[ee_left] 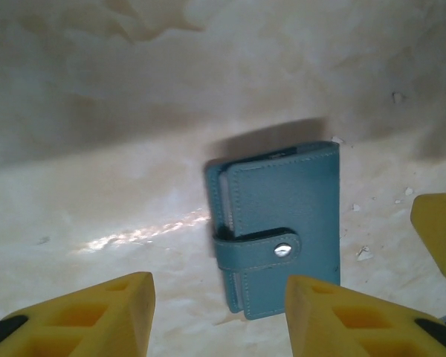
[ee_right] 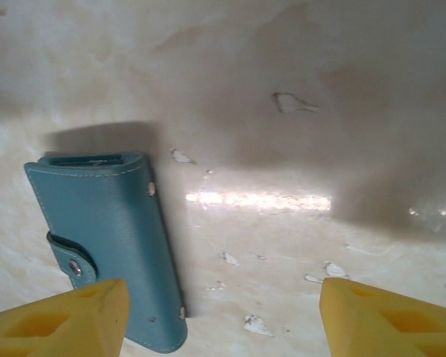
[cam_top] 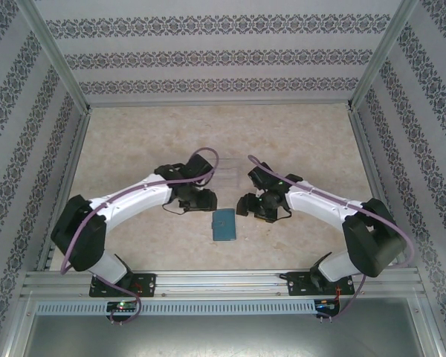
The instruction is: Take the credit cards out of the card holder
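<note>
Card holder [cam_top: 224, 224] lies closed, strap tab [ee_left: 256, 245] snapped, on the table [cam_top: 134, 149] toward 6 o'clock, with left gripper [ee_left: 219, 312] at its 10 o'clock and right gripper [ee_right: 223, 312] at its 2 o'clock, both spread and empty: approach step, next move likely pinning it and unsnapping the tab.

The overhead view is evenly bright and sharp, while both wrist views are soft and hazy. Mid-frame, a streak of glare lies on the tabletop [ee_right: 260, 201]. The card holder [ee_left: 282, 216] casts a dark shadow along its upper edge.
</note>
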Controlling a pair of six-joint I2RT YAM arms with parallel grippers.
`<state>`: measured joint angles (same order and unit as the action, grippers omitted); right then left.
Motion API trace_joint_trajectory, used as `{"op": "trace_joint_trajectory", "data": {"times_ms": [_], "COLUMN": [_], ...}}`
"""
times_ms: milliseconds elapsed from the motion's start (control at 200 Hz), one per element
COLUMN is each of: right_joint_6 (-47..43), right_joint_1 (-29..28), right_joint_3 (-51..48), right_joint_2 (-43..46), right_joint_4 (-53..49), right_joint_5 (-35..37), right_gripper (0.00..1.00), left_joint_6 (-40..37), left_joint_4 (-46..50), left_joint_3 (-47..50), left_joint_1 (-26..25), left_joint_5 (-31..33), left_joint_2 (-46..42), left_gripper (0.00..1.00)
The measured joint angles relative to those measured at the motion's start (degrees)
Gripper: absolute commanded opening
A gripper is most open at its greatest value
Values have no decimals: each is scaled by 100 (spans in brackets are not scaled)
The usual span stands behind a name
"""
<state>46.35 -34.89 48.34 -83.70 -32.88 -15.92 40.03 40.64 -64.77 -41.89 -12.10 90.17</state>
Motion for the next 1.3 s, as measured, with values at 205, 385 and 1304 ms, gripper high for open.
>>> {"op": "trace_joint_trajectory", "data": {"times_ms": [205,385,1304], "right_joint_6": [-289,-439,-610], "right_joint_1": [354,555,780], "right_joint_3": [-122,-271,-688], "right_joint_2": [83,326,588], "right_joint_4": [76,138,326], "right_joint_5": [-210,-354,-656], "right_gripper": [67,67,64], "left_joint_6": [293,463,951], "left_joint_4": [328,616,953], "left_joint_3": [-820,-1381,-1451], "left_joint_1": [-710,-1029,-1250], "left_joint_5": [494,684,850], "left_joint_2": [811,1545,2122], "left_gripper": [44,43,20]}}
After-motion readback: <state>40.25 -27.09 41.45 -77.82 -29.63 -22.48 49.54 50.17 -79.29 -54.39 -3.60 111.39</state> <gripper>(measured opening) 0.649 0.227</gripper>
